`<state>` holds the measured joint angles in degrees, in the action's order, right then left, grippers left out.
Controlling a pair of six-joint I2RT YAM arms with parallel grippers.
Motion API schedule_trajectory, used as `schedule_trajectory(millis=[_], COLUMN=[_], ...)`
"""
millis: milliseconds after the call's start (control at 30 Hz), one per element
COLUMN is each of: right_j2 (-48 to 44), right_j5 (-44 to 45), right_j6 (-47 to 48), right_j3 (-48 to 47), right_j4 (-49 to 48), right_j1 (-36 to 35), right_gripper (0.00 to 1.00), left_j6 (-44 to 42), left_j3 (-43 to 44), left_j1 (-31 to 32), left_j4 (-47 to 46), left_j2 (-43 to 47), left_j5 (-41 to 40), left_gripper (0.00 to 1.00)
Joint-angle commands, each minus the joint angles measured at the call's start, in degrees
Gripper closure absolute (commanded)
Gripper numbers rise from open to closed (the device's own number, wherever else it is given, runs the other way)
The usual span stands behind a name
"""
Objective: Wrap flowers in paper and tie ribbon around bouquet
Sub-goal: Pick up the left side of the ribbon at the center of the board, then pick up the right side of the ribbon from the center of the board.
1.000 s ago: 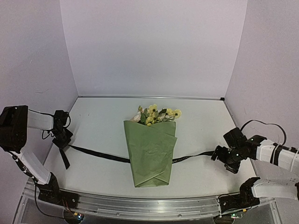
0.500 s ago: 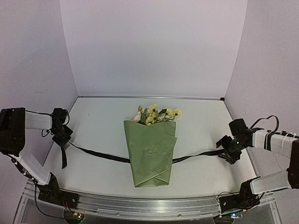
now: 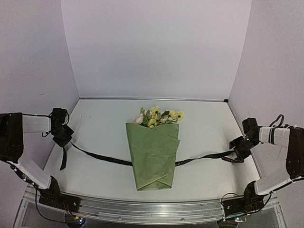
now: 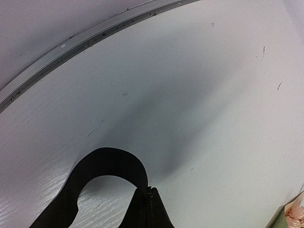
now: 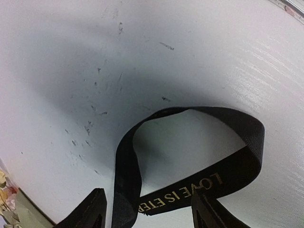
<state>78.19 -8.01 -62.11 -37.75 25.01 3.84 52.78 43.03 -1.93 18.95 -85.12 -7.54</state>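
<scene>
From above, the bouquet (image 3: 154, 152) lies in the middle of the white table (image 3: 104, 118). Its green paper (image 3: 153, 164) is folded into a cone with the point toward the near edge of the table. The yellow flowers (image 3: 159, 116) spill out of the far end. The black ribbon (image 3: 99, 156) runs across the table and passes under the cone, one end going out to each arm. The left gripper (image 3: 64, 141) sits at the left edge of the table with a short tail of ribbon hanging below it. The right gripper (image 3: 240, 152) is low over the ribbon's other end, near the right wall.

From the left wrist, the fingers (image 4: 149, 211) are pressed tight together, pinching the ribbon (image 4: 109, 161), which curls up out of them in a loop above the table (image 4: 199, 95). A metal rail (image 4: 95, 38) marks the table's edge.

From the right wrist, the ribbon (image 5: 247, 142) lies in a loop on the table (image 5: 57, 71), its gold lettering reading "LOVE IS ETER". The right gripper (image 5: 151, 213) stands partly open with the ribbon between its fingers (image 5: 92, 211). Neither finger is clamped on it. A scrap of flowers (image 5: 4, 187) shows at the lower left corner.
</scene>
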Motion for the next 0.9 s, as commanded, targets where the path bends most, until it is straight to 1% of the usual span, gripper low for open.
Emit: schedule_trajectory(millis=[0, 300, 467, 500, 533, 600, 633, 667, 733, 867], right_j2=[2.7, 9.7, 13.2, 13.9, 14.6, 16.4, 17.1, 17.6, 18.4, 18.6], right_j5=[-1.5, -3.2, -4.2, -4.5, -5.0, -6.5, -7.7, -8.8, -9.8, -10.1], right_j6=[1.4, 3.4, 4.9, 5.4, 5.9, 6.6, 6.7, 6.6, 6.6, 8.1], right_j3=[-3.0, -6.5, -9.2, -10.0, -10.9, -13.6, -15.4, -16.8, -20.5, -26.8], right_j4=[-1.1, -3.1, -3.1, -3.1, -3.1, -3.1, -3.1, -3.0, -2.3, 2.4], right_j1=[2.7, 5.5, 6.1, 6.1, 6.1, 6.0, 6.0, 6.1, 6.1, 6.1], right_gripper=[0.40, 0.54, 0.66, 0.69, 0.76, 0.92, 0.98, 1.00, 1.00, 1.00], left_j6=[-1.6, -2.0, -2.3, -2.3, -2.3, -2.6, -2.7, -2.8, -2.9, -2.8], left_j3=[1.3, 0.5, 0.6, 0.7, 0.8, 1.0, 1.1, 1.2, 1.4, 1.7], left_j1=[-0.3, -0.3, -0.3, -0.3, -0.3, -0.3, -0.3, -0.3, -0.3, -0.3], left_j4=[-1.5, -1.9, -1.8, -1.8, -1.9, -2.0, -2.1, -2.2, -2.1, -1.9], left_j2=[2.5, 3.6, 4.0, 4.0, 4.1, 4.2, 4.2, 4.2, 4.3, 4.4], left_j5=[0.3, 0.8, 0.8, 0.9, 1.0, 1.4, 1.5, 1.7, 1.5, 1.4], left_gripper=[1.00, 1.00, 1.00, 1.00, 1.00, 1.00, 1.00, 1.00, 1.00, 1.00])
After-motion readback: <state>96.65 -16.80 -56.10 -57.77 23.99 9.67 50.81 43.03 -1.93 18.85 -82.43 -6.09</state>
